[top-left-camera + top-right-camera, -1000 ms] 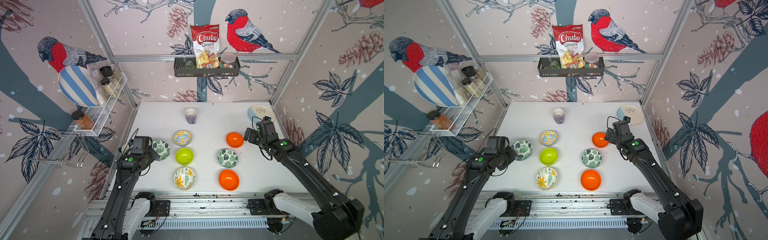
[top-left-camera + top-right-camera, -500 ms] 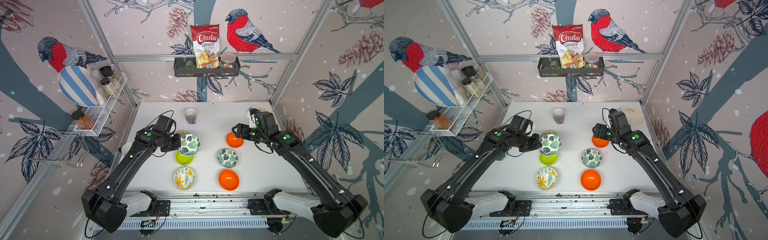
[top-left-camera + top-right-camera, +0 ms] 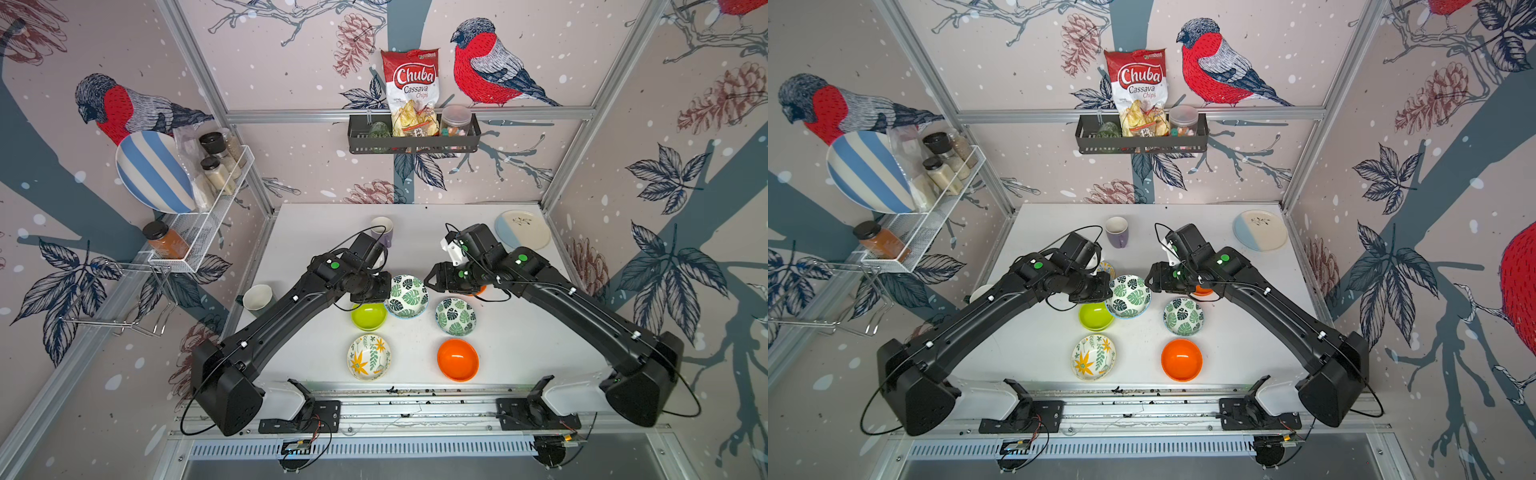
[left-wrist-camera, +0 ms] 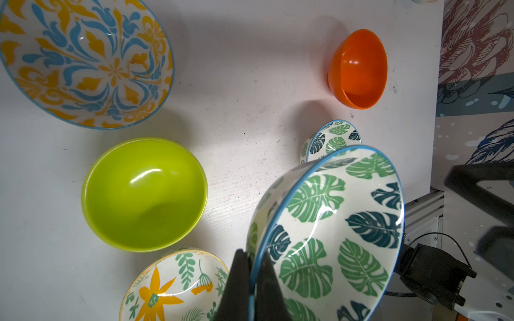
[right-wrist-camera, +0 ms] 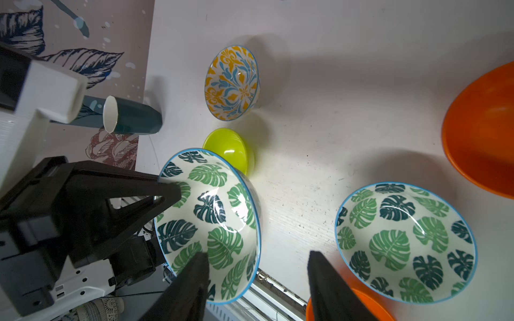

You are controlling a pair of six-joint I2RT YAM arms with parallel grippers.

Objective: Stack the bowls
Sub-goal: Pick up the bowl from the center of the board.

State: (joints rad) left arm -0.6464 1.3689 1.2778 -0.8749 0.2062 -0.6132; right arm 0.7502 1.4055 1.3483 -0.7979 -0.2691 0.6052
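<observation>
My left gripper (image 4: 251, 253) is shut on the rim of a leaf-print bowl (image 3: 406, 296), held tilted above the table's middle. My right gripper (image 5: 257, 254) stands open at that bowl's (image 5: 211, 222) far rim, one finger over its inside and the other outside. A second leaf-print bowl (image 3: 455, 316) sits on the table to the right. Also down are a lime green bowl (image 3: 368, 316), a yellow-flower bowl (image 3: 368, 357) and an orange bowl (image 3: 457, 359). Another orange bowl (image 5: 481, 133) lies under my right arm. A yellow-and-blue bowl (image 4: 86, 61) lies behind my left wrist.
A purple mug (image 3: 382, 232) stands at the back centre and a cream-and-blue plate (image 3: 522, 229) lies at the back right. A dark cup (image 3: 258, 299) stands at the table's left edge. A wire rack (image 3: 199, 232) juts from the left wall.
My left arm lifted the leaf-print bowl from the table's left side and carried it to the middle. My right gripper swung left to meet it, its jaws narrowing.
</observation>
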